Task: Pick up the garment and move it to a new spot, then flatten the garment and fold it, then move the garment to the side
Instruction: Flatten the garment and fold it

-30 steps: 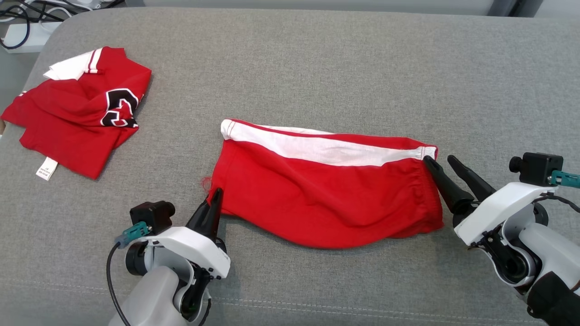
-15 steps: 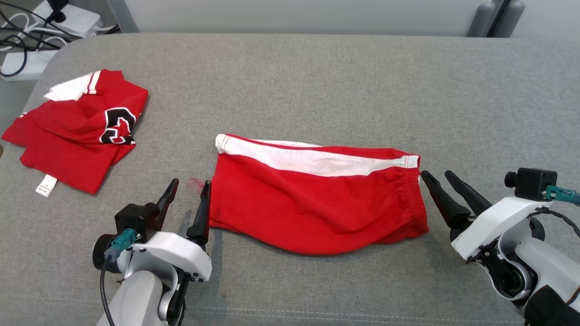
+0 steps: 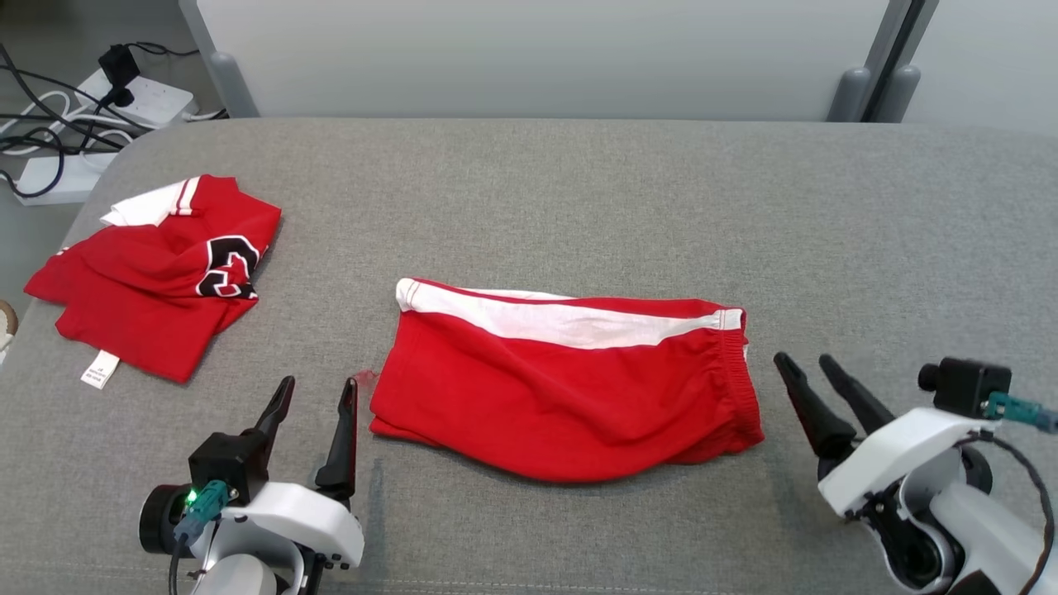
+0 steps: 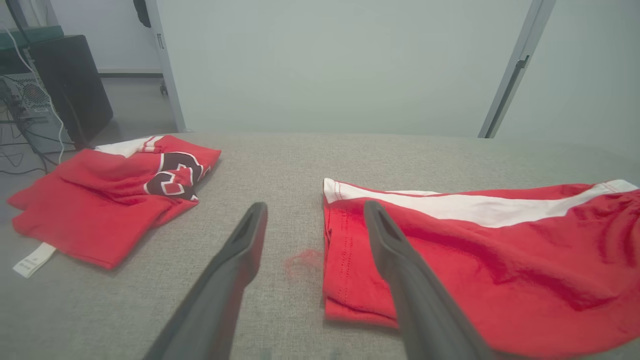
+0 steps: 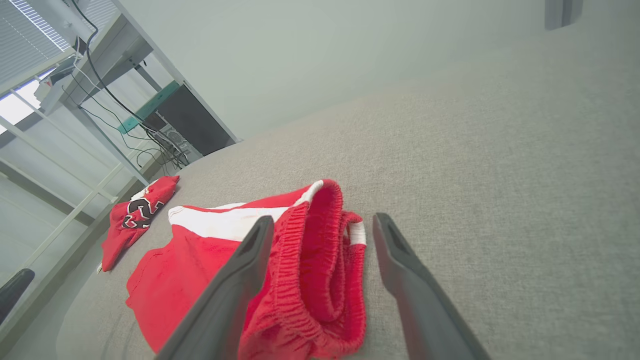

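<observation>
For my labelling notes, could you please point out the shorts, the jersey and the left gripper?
shorts [image 3: 562,413], head view, red front panel
jersey [image 3: 136,293], head view, red cloth beside the number
left gripper [image 3: 319,383], head view, midway between its fingertips

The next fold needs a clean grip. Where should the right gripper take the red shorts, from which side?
Probably the elastic waistband at the right end of the red shorts, coming from the right: its bunched layers stand raised and open toward the open right gripper.
</observation>
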`<state>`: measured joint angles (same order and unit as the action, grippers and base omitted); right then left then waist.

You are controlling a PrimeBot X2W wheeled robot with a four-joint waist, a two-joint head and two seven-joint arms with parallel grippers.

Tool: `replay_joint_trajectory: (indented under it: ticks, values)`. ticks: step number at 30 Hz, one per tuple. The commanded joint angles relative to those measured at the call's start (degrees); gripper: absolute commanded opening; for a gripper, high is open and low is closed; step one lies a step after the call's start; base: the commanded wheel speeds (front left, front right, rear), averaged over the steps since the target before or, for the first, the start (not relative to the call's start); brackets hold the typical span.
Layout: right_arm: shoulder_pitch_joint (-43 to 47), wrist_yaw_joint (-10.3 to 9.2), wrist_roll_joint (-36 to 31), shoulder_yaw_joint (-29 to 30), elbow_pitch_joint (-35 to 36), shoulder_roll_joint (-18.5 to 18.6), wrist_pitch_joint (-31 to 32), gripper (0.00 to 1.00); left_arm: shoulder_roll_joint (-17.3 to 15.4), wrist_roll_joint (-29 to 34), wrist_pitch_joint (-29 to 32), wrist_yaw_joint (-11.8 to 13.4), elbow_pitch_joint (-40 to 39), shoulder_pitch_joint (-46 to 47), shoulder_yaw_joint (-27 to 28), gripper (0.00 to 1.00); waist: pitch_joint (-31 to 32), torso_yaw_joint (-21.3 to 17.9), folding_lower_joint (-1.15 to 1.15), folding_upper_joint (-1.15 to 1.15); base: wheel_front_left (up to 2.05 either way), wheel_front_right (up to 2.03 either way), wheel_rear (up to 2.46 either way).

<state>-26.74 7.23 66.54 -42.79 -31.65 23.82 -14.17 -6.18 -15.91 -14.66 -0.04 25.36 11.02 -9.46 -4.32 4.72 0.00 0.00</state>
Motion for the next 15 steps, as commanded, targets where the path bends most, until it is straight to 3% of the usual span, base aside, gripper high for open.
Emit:
replay_joint_trajectory:
  ticks: [1, 15]
  values:
    - [1.15, 0.25, -0.78, 0.19, 0.87, 0.47, -0.82, 1.00, -0.68, 0.74, -0.34, -0.40, -1.62, 0.92, 2.29, 1.00, 0.28, -0.03, 0.00, 0.00, 0.00, 0.00, 0.00]
    - [3.63, 0.25, -1.80, 4.69, 0.55, -1.86, -0.83, 1.00, 1.07, 4.20, -0.34, -1.75, -4.94, -0.08, 4.07, 1.00, -2.10, 5.07, 0.00, 0.00, 0.00, 0.00, 0.00]
